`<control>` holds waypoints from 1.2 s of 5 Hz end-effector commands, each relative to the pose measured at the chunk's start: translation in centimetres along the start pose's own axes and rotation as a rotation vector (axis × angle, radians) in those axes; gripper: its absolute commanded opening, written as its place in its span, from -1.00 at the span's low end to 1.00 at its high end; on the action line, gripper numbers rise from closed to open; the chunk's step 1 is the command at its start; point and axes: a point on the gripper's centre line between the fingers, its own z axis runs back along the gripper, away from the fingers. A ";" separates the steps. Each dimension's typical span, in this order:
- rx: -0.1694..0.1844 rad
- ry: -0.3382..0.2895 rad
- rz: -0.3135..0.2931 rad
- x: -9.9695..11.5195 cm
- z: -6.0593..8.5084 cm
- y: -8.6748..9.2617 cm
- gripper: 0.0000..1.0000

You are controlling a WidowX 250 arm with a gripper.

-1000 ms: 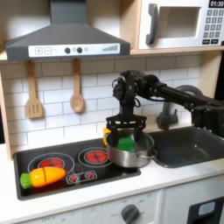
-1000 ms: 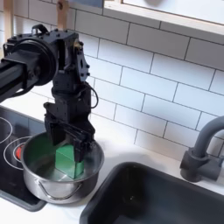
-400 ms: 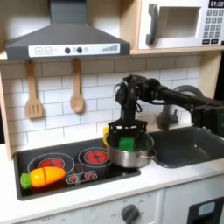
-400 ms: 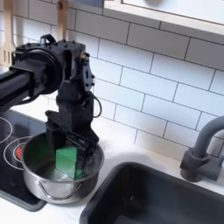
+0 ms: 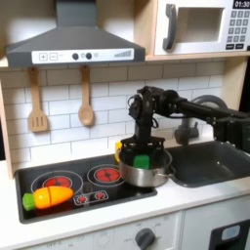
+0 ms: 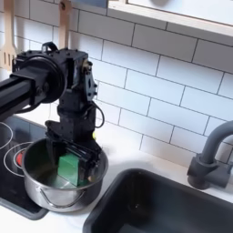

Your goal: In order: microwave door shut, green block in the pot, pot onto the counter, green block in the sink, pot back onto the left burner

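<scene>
The shiny pot (image 5: 148, 176) (image 6: 41, 187) straddles the black cooktop's right edge and the white counter (image 5: 195, 195). Inside it lies the green block (image 5: 142, 160) (image 6: 68, 165). My gripper (image 5: 143, 151) (image 6: 70, 155) reaches down into the pot, open. One of its fingers (image 6: 53, 148) stands on either side of the block, with small gaps. The microwave door (image 5: 200, 26) at the top right is shut. In the first exterior view the sink (image 5: 210, 166) lies right of the pot and the left burner (image 5: 59, 183) is partly covered by the carrot toy.
An orange carrot toy (image 5: 49, 197) lies at the cooktop's front left. A yellow block (image 5: 119, 149) sits behind the pot. The dark faucet (image 5: 190, 127) (image 6: 209, 159) rises behind the sink. Wooden utensils (image 5: 37, 103) hang on the tiled wall.
The wrist has shifted and turned slightly above the pot. The fingertips, the green block and the pot have stayed in place.
</scene>
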 end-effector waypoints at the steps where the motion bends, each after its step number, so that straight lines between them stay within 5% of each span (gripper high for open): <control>1: 0.001 -0.011 0.017 0.0 0.0 0.2 -1.00; 4: 0.016 -0.036 0.019 0.0 1.5 0.4 -1.00; 6: 0.007 -0.030 -0.011 0.1 4.7 0.1 -1.00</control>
